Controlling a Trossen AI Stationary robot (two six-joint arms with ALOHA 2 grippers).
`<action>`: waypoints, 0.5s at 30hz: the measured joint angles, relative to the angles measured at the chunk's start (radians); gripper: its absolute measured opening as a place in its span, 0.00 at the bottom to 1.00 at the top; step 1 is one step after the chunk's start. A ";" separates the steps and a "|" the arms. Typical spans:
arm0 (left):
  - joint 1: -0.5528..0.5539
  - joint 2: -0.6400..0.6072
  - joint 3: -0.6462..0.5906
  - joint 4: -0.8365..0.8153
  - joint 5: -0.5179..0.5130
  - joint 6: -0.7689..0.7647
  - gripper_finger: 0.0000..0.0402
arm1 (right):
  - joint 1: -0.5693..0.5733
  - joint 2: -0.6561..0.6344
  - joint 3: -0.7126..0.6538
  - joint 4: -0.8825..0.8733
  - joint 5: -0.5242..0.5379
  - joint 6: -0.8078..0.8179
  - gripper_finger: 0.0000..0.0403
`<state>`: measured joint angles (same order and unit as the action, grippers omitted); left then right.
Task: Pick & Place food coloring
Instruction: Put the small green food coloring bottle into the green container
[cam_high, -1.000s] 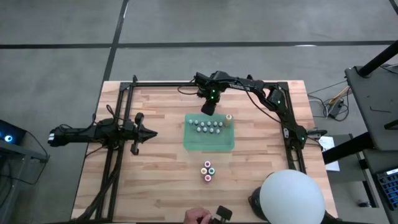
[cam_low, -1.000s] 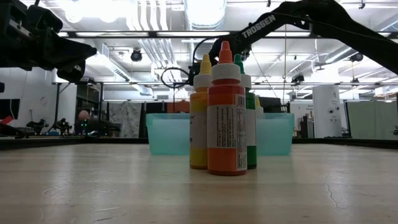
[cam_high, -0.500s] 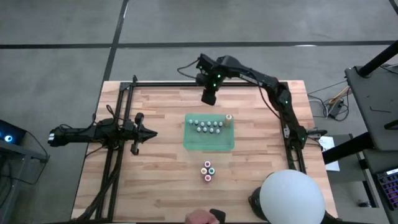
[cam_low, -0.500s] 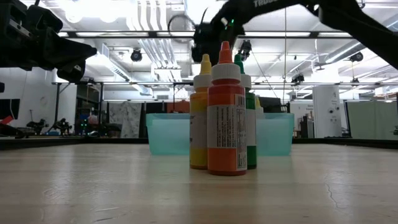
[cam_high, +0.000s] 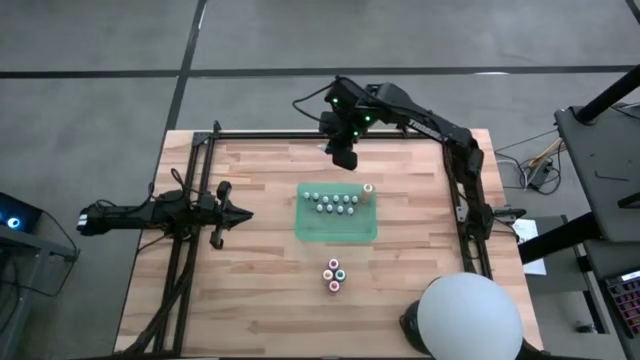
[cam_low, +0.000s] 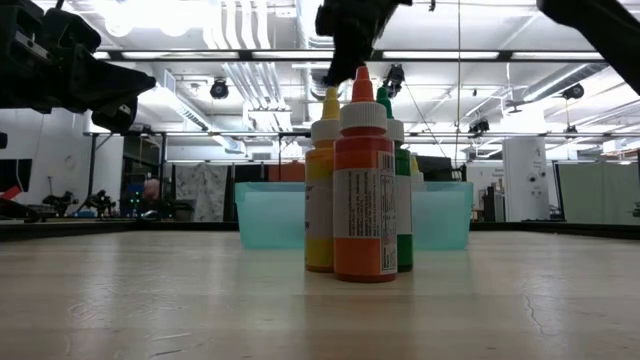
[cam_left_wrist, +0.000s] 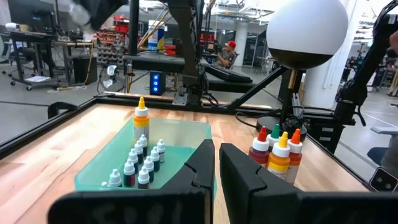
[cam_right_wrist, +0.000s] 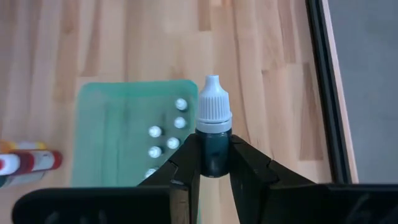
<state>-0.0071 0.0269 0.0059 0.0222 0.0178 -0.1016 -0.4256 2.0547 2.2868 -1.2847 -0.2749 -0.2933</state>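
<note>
Now that the right gripper (cam_high: 343, 158) has been raised clear beyond the green tray (cam_high: 336, 225), a white-capped dark bottle (cam_right_wrist: 213, 134) is pinched: pick done, placing pending; the left gripper (cam_high: 240, 213), closed, waits off to the left.

White-capped dark bottle (cam_right_wrist: 213, 134), translucent green mat (cam_high: 335, 228), pale striped wood table (cam_high: 260, 290)

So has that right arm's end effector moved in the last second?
Yes. The right end effector, gripping a small bottle, has moved away from the green tray toward the table's far edge.

small bottles (cam_high: 335, 203) on the green mat (cam_high: 336, 229) too tiny for colours from above, green bottle (cam_low: 402, 205) mostly hidden
</note>
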 joint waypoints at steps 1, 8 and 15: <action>0.000 0.000 0.000 0.000 0.000 0.000 0.00 | 0.008 -0.010 0.000 0.000 -0.001 -0.003 0.14; 0.000 0.000 0.000 0.000 0.000 0.000 0.00 | 0.071 -0.062 0.000 -0.015 -0.065 -0.015 0.14; -0.001 0.000 0.000 0.000 0.000 0.000 0.00 | 0.127 -0.091 -0.001 -0.018 -0.066 0.048 0.14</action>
<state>-0.0078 0.0269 0.0059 0.0219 0.0177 -0.1013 -0.2989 1.9635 2.2860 -1.3025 -0.3412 -0.2450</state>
